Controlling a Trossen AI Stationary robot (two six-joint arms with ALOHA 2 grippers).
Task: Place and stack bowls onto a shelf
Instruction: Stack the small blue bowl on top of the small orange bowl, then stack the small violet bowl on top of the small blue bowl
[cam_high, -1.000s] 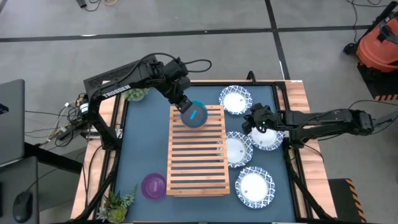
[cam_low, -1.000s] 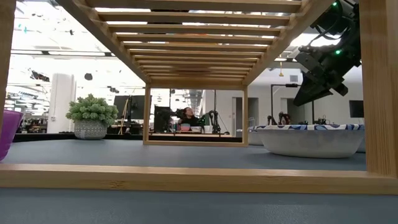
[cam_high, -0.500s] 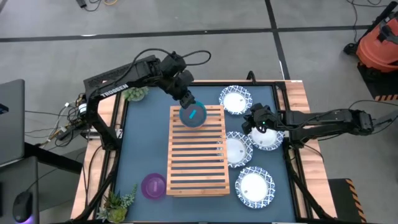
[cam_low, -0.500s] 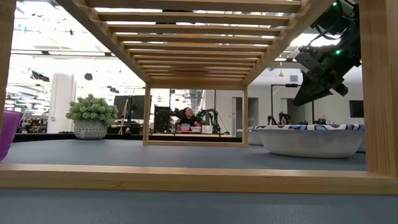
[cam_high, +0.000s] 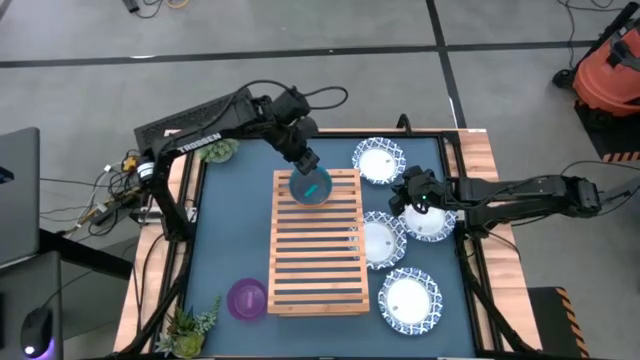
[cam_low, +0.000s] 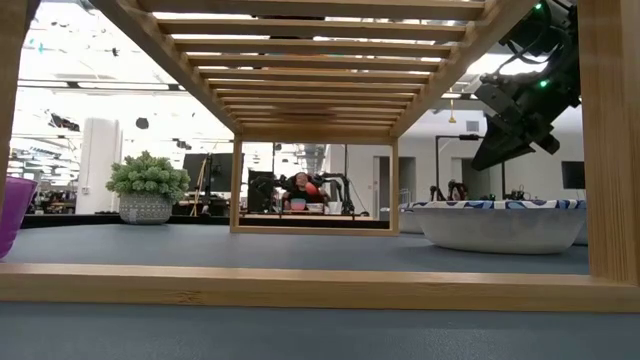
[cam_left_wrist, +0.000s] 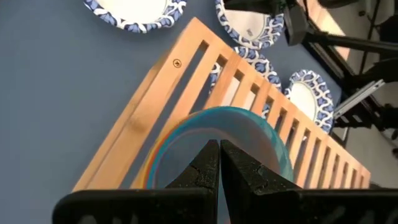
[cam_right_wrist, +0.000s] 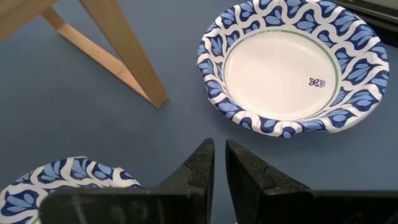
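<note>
The light-wood slatted shelf (cam_high: 316, 242) stands mid-table. A teal bowl (cam_high: 312, 187) sits upright on the shelf's far end. In the left wrist view, red and yellow edges (cam_left_wrist: 151, 167) show under the rim of the teal bowl (cam_left_wrist: 249, 134). My left gripper (cam_high: 307, 162) (cam_left_wrist: 219, 155) is shut, over the bowl's far rim. The purple bowl (cam_high: 247, 298) rests on the table near the shelf's near-left corner. Several blue-rimmed white dishes (cam_high: 379, 160) (cam_high: 408, 298) lie right of the shelf. My right gripper (cam_high: 411, 196) (cam_right_wrist: 219, 158) hangs slightly open above the table beside one dish (cam_high: 432, 224). My left gripper points its shut fingertips (cam_left_wrist: 210, 155) slanting down from the far side at the teal bowl's hollow. The fingers themselves hide the spot, so I cannot tell whether they touch the bowl.
Small potted plants stand at the far-left (cam_high: 215, 150) and near-left (cam_high: 190, 322) corners. A shelf leg (cam_right_wrist: 118, 53) and two dishes (cam_right_wrist: 289, 68) (cam_right_wrist: 68, 180) flank my right gripper. Bare blue tabletop (cam_high: 230, 230) lies left of the shelf. A person (cam_low: 300, 185) sits far behind.
My left gripper has shifted a little toward the table's far-right, from the teal bowl's left rim to its far rim, and its wrist has turned. The bowl has stayed on the shelf's far end.
</note>
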